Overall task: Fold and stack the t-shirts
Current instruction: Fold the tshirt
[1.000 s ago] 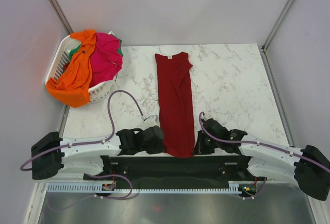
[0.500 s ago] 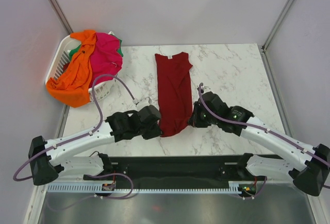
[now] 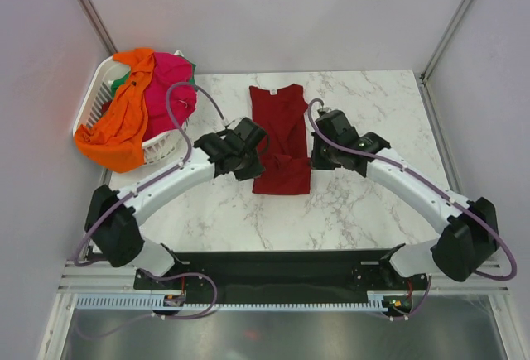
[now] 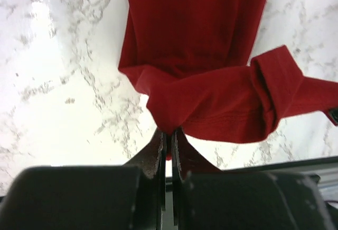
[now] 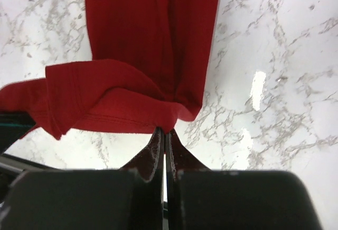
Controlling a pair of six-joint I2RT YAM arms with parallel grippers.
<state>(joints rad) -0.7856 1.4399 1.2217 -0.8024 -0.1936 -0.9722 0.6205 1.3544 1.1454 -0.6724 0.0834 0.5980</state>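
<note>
Over the marble table (image 3: 364,120), left gripper (image 4: 168,137) and right gripper (image 5: 162,132) pinch the dark red t-shirt (image 3: 277,112) — gripped corners hidden.

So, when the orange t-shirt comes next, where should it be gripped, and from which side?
Probably the loose part of the orange t-shirt that hangs over the near rim of the basket. That part lies outside the basket, free of the pink t-shirt, so the fingers could come down from above on the near side and pinch one bunched fold.
</note>
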